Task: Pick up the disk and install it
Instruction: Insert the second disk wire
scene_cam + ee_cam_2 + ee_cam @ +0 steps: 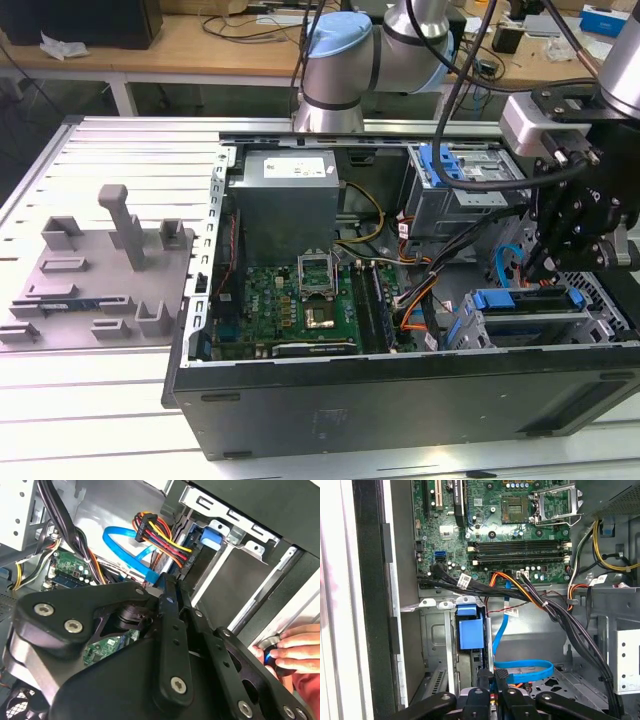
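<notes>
The arm is over the open computer case (400, 400) on the bench (90, 420), and the jaws (545, 265) hang low at the end of the case with the drive bays. In the first wrist view the two black fingertips (501, 676) sit close together with just a sliver between them. They're almost together, and something thin is most likely clamped in them. The second wrist view agrees: the jaws (172, 597) run as one narrow black bar.

Where's the disk (530, 318)? It sits just below the jaws in the exterior view, standing on edge in the lower bay, with its blue bracket showing along the top edge. In the first wrist view that blue bracket (470, 632) stands just beside the jaws and slightly ahead of the tips. I can't tell whether they touch.

A blue data cable (530, 670) loops right past the jaws. Beyond it, a bundle of orange and black wires (520, 592) crosses in front of the green motherboard (520, 525). Farther off sits the grey power supply (285, 205).

A person's hand (295, 647) rests at the case edge, off to the side behind the jaws.
</notes>
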Robot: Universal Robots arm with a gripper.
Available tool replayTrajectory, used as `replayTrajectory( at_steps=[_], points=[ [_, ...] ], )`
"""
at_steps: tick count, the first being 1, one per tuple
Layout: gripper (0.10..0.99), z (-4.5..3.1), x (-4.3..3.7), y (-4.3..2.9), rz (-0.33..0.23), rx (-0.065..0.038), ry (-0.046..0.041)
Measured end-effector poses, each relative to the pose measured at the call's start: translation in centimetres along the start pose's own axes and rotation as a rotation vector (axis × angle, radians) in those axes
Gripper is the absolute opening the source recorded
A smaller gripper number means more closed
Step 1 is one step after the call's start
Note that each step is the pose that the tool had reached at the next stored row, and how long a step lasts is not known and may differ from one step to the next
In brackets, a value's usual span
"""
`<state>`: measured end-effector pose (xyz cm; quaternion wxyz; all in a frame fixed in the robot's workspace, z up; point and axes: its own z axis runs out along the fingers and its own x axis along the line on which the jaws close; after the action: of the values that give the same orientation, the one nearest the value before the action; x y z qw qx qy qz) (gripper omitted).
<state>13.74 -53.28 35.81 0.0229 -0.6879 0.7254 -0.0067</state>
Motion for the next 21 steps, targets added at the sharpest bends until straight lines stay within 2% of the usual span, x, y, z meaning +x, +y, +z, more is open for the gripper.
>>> replayTrajectory(
  at_steps=[8,21],
  points=[
    [0.161,0.05,0.3,-0.02,0.0,0.0,0.0],
    [0.161,0.26,0.32,-0.16,0.0,0.0,0.0001]
  ],
)
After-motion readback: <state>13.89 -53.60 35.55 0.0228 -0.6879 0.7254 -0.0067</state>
